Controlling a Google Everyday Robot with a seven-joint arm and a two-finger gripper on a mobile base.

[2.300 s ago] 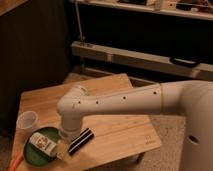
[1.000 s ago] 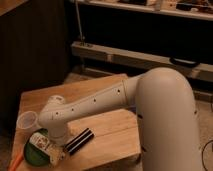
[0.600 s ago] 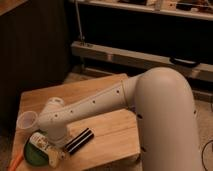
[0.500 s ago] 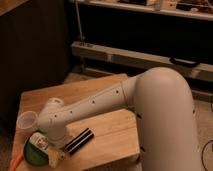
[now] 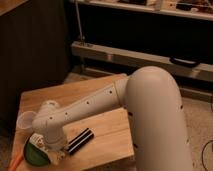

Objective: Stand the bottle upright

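**Wooden table [image 5: 102, 125] in a dim room**

Just left of the black striped bar [image 5: 80, 141], the hand [image 5: 54, 151] hangs low under the white wrist; its grip cannot be told. Further left, touching it, the bottle [image 5: 37, 141] seems tilted.

Wooden table [image 5: 100, 122] carries: plastic cup [image 5: 25, 120] at L edge, striped black bar [image 5: 80, 141] nr front, green dish [image 5: 33, 155] front-L w/ bottle [image 5: 38, 142] at its rim. Gripper [image 5: 56, 152] low over that corner.

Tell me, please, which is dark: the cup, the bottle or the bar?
The bar: black with pale stripes, lying flat beside the gripper, which is down near the table front edge; the cup is translucent, the bottle whitish.
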